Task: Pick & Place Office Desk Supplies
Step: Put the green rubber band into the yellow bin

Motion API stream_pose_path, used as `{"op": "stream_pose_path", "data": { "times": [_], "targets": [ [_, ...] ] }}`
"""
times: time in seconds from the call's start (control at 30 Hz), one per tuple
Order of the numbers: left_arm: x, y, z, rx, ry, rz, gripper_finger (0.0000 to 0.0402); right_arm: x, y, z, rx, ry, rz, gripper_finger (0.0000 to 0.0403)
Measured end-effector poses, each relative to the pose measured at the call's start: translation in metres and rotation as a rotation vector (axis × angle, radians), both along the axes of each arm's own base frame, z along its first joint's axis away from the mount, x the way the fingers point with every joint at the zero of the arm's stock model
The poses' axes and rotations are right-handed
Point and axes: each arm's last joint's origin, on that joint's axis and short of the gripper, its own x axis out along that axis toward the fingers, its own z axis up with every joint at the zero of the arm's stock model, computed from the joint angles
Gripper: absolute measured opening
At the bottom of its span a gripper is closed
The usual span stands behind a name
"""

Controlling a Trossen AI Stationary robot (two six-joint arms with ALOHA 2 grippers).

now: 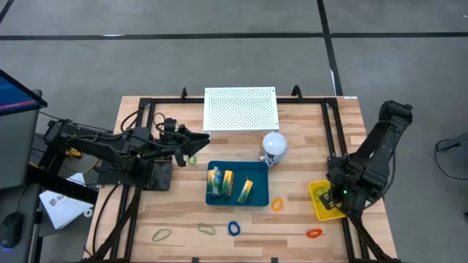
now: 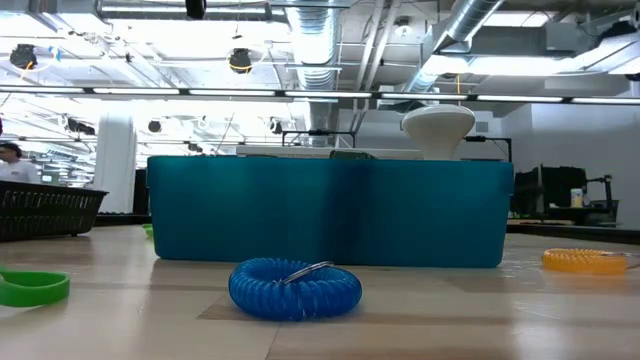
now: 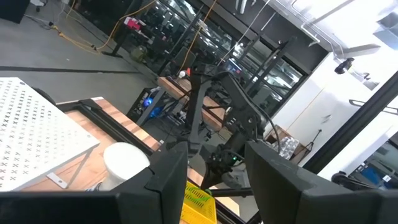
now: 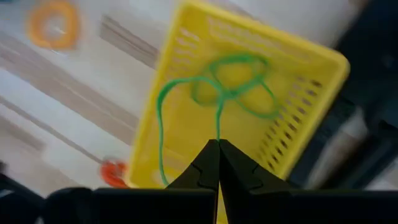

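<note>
My right gripper (image 4: pixel 218 144) hangs fingers-down over a yellow basket (image 1: pixel 322 199) at the table's right edge, shut on a thin green loop (image 4: pixel 231 79). My left gripper (image 1: pixel 196 140) stands open, raised and about level, left of a white ball (image 1: pixel 274 145); nothing is between its fingers (image 3: pixel 168 180). A blue tray (image 1: pixel 257 171) in the middle holds green and yellow packets (image 1: pixel 219 181). Orange (image 1: pixel 278 204), blue (image 1: pixel 234 228), green (image 1: pixel 207 229), yellow-green (image 1: pixel 161 234) and red (image 1: pixel 314 234) loops lie on the near part of the table. My right gripper pinches a strand of the green loop (image 4: pixel 217 132) between its two shut fingertips, coming from above and pointing down. The loop hangs slack below the fingers over the yellow basket (image 4: pixel 311 68). Whether its lower end touches the basket floor, I cannot tell.
A white perforated board (image 1: pixel 241 108) lies at the far middle. Another small green loop (image 1: pixel 191 159) lies under my left gripper. A black frame (image 1: pixel 333 139) runs along the table's edges. In the low view the blue coil loop (image 2: pixel 295 288) lies in front of the tray's wall (image 2: pixel 330 210).
</note>
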Motion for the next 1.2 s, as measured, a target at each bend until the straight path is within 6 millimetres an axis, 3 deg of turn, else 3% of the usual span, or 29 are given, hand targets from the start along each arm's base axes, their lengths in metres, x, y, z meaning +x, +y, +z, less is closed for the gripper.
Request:
{"op": "stream_pose_path", "data": {
  "times": [0.77,1.2],
  "targets": [
    [0.0001,0.0005,-0.0004,0.005,0.005,0.003,0.0155,-0.0027,0.0098,-0.0067,-0.036,0.019,0.039,0.0004],
    [0.0001,0.0005,-0.0004,0.005,0.005,0.003,0.0155,-0.0012,0.0100,-0.0063,-0.048,-0.023,0.043,0.0106]
  ]
}}
